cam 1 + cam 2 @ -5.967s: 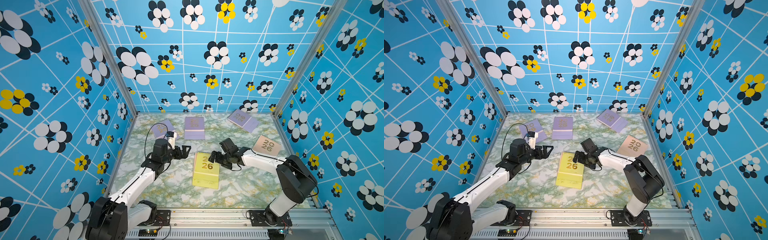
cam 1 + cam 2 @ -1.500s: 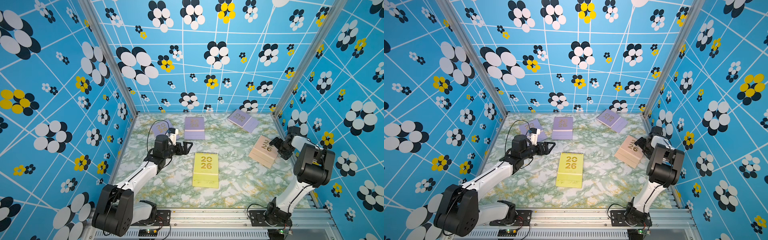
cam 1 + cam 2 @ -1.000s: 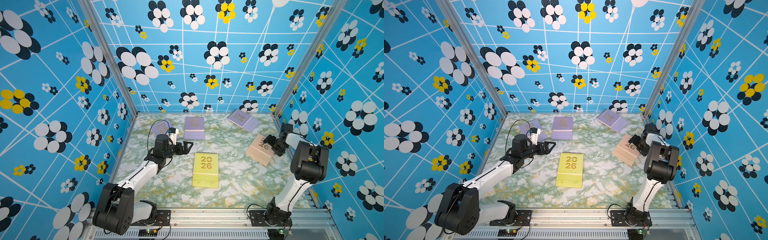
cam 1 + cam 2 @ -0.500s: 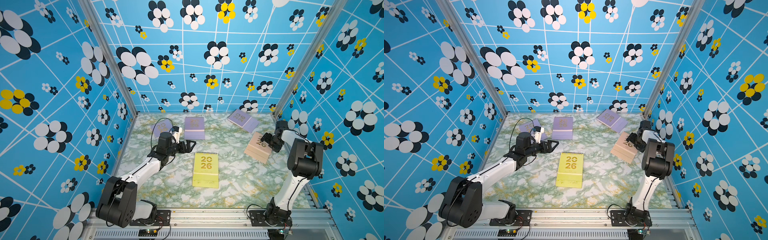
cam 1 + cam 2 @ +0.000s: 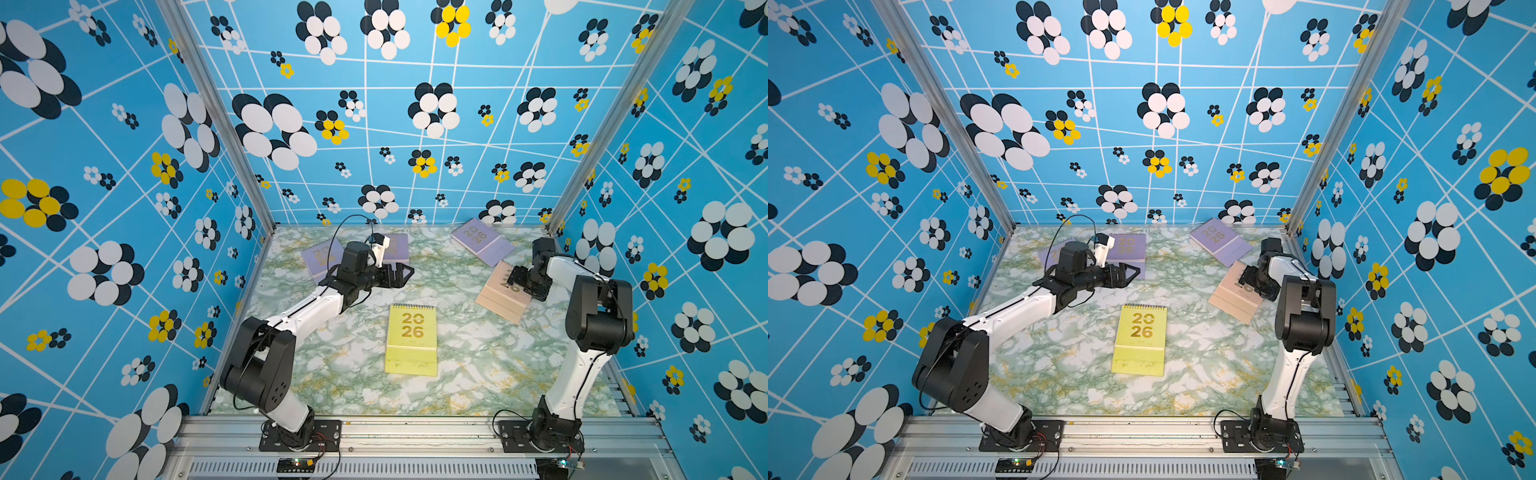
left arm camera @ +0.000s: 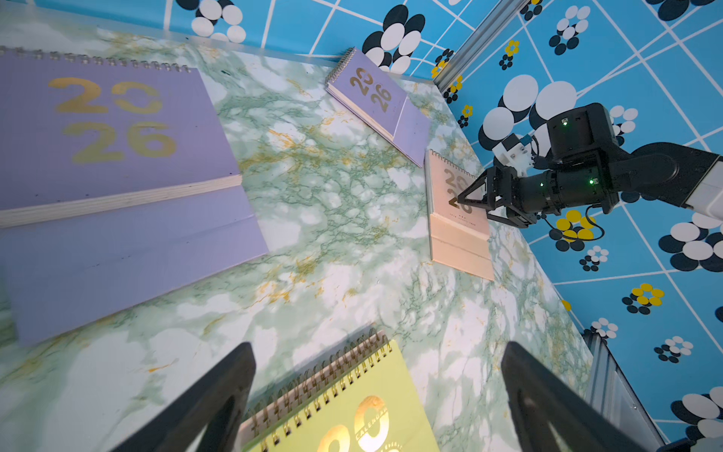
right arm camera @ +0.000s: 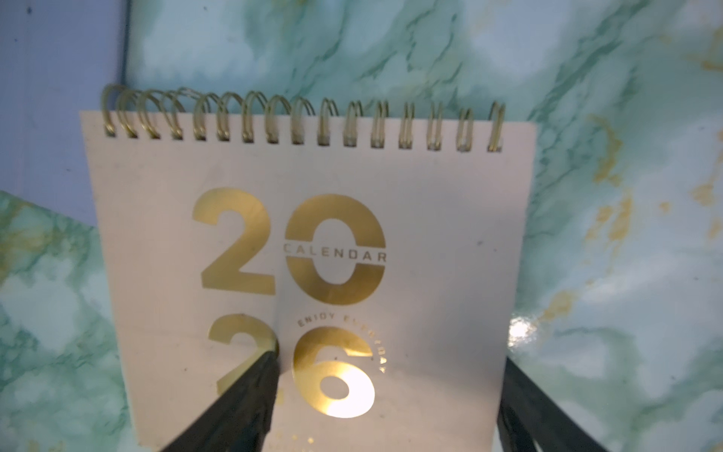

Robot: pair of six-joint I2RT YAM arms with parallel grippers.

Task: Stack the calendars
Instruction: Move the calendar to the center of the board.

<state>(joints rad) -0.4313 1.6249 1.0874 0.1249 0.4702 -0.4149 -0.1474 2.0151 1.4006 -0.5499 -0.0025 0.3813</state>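
Calendars, five in sight, lie flat on the green-marbled counter (image 5: 465,374). Near its middle sits the yellow calendar (image 5: 411,338), spiral toward the back wall, clear of both arms. Toward the right side lies the peach calendar (image 5: 500,299), skewed, its spiral corner right at the edge of the back-right lilac calendar (image 5: 482,241). At back left are the middle lilac calendar (image 5: 397,247) and the leftmost lilac calendar (image 5: 320,262), both partly hidden behind the left arm. The left end effector (image 5: 401,274) hangs above the counter between that lilac pair and the yellow calendar, fingers spread wide, nothing between them. The right end effector (image 5: 515,276) is low over the peach calendar, fingers apart. In the right wrist view one finger (image 7: 250,391) lies across the gold "26" and its partner stands just past the cover's side edge, not pinching it.
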